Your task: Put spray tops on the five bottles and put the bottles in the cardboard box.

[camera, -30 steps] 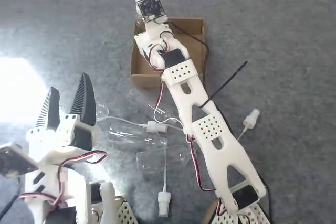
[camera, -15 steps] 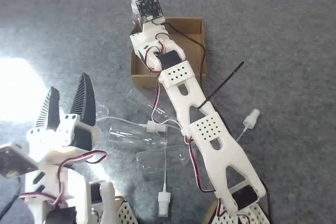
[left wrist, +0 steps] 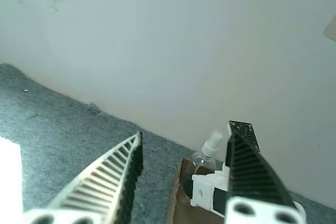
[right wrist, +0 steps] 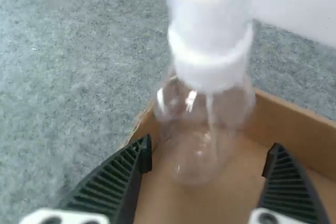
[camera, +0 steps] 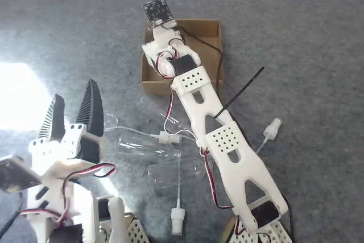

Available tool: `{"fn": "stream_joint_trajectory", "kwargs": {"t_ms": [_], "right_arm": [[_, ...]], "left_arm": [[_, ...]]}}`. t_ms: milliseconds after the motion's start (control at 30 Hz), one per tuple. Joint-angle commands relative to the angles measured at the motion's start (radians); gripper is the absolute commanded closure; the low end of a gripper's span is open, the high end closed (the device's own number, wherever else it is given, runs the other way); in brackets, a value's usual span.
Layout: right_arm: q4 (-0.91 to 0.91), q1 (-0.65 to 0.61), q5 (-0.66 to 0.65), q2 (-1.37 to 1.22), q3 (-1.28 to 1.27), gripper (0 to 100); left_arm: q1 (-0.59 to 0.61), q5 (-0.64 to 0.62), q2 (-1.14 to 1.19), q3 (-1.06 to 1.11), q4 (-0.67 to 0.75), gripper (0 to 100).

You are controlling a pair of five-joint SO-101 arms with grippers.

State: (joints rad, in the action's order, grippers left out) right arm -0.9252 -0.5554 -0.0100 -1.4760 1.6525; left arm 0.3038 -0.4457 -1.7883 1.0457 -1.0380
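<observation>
A clear bottle [right wrist: 202,140] with a white spray top [right wrist: 210,35] stands upright in a corner of the cardboard box [right wrist: 299,129]. My right gripper [right wrist: 209,145] is open around it, fingers apart from the glass. In the high view the right arm [camera: 196,83] stretches over the box [camera: 213,32], its wrist over the far left corner. My left gripper [camera: 74,90] is open and holds nothing at the near left. The left wrist view looks past that gripper [left wrist: 186,137] to the capped bottle [left wrist: 202,158] and the box [left wrist: 176,198].
Three clear bottles [camera: 142,146] lie on the grey mat between the arms, a loose white top [camera: 169,138] among them. Loose spray tops with tubes lie near the front [camera: 177,220] and to the right [camera: 272,128]. A black strip [camera: 244,89] lies right of the box.
The right arm's wrist has swung slightly left over the box's far corner. The bottle's white top, seen beside the wrist before, is now covered in the high view. The left arm is still.
</observation>
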Motion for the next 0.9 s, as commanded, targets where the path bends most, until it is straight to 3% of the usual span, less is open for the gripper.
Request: {"fn": "stream_joint_trajectory", "kwargs": {"t_ms": [0, 867], "right_arm": [[-0.019, 0.012, -0.028, 0.047, 0.029, 68.4], [-0.245, 0.013, -0.028, 0.157, 0.029, 68.3]], "left_arm": [[0.003, -0.008, -0.005, -0.048, 0.002, 76], [0.003, -0.008, -0.005, -0.048, 0.003, 76]]}}
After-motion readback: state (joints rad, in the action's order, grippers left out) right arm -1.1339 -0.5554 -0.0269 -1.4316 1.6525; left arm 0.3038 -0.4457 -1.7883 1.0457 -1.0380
